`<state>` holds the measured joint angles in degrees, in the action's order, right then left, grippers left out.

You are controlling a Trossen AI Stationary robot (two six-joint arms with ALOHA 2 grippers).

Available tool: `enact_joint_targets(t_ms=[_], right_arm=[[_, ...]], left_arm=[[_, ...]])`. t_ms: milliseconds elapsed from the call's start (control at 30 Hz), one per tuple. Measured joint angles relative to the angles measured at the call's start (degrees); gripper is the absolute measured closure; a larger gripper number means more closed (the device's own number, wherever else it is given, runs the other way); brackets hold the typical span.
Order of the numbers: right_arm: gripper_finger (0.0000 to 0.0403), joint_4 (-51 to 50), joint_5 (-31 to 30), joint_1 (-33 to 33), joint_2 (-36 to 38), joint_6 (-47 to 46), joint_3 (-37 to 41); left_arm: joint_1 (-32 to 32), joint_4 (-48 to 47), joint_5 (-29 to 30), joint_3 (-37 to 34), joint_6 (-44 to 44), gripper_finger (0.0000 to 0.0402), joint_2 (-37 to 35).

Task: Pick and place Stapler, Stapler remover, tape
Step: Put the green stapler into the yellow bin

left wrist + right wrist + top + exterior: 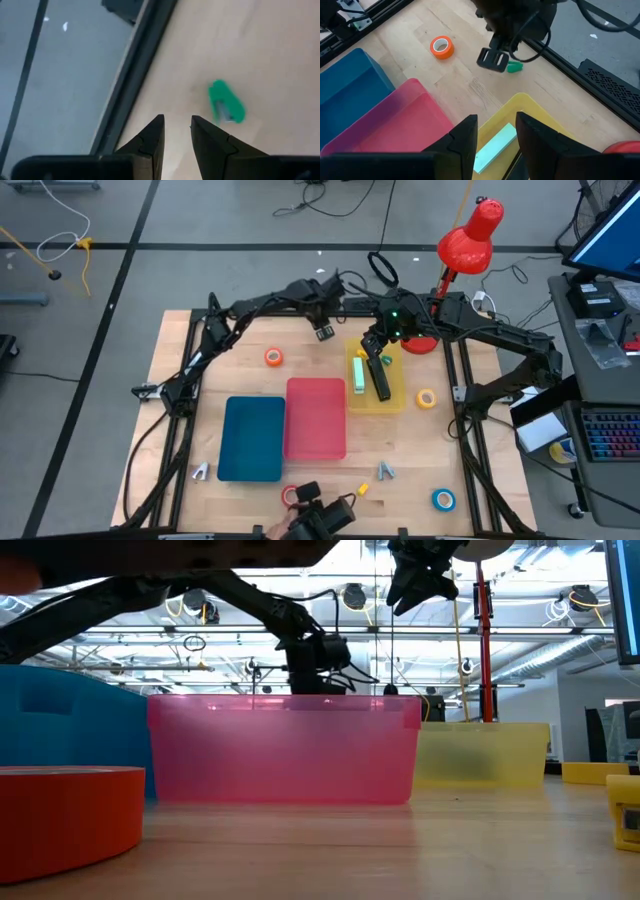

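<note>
Tape rolls four, bins three, staplers two

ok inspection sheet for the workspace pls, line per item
surface: wooden table, three bins side by side, blue, pink, yellow
job's things: yellow bin holds a pale green stapler and a black one; orange tape, yellow tape, blue tape, red tape loose on the table
also for the job: small green item at the far edge
grippers: left gripper above the far edge, open, empty; right gripper over the yellow bin, open, empty
cables: along both arms and on the floor
surroundings: red lamp, keyboard
</note>
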<state>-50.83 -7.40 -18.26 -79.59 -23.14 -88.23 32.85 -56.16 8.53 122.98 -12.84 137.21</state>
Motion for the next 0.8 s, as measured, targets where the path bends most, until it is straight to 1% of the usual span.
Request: enact_joint_targets(t_ms=[100,200,300,400,467,567,700,800], right_arm=[[0.0277,0.0,0.0,0.0,-0.01,0.0,0.0],[0.0277,0.0,0.0,0.0,0.0,0.0,0.02],[0.0277,0.0,0.0,-0.02,-0.02,-0.24,0.0],[0.0277,0.0,0.0,-0.02,-0.01,-0.23,0.0],[0.0277,0.0,0.0,-0.01,-0.01,-0.25,0.0],[0.0277,0.0,0.0,-0.02,0.0,-0.26,0.0],[0.0277,0.0,0.02,-0.02,-0.01,-1.19,0.0],[0.0277,0.0,0.05,-0.02,0.0,-1.92,0.0]], left_arm=[[-0.25,0.02,-1.91,0.0,-0.45,0.0304,0.0],[-0.34,0.02,-6.39,0.0,-1.54,0.0296,0.0],[-0.36,0.03,-8.77,0.0,-3.4,0.0267,0.0],[-0.36,0.04,-8.91,0.0,-4.43,0.0225,0.0],[-0.36,-0.1,-8.91,0.0,-3.48,0.0197,0.0],[-0.5,-0.23,-8.68,0.0,-2.87,0.0165,0.18],[-0.94,-0.97,-8.73,0.0,-1.53,0.0143,1.03],[-1.06,-0.67,-11.48,-0.02,-0.59,0.0141,1.66]])
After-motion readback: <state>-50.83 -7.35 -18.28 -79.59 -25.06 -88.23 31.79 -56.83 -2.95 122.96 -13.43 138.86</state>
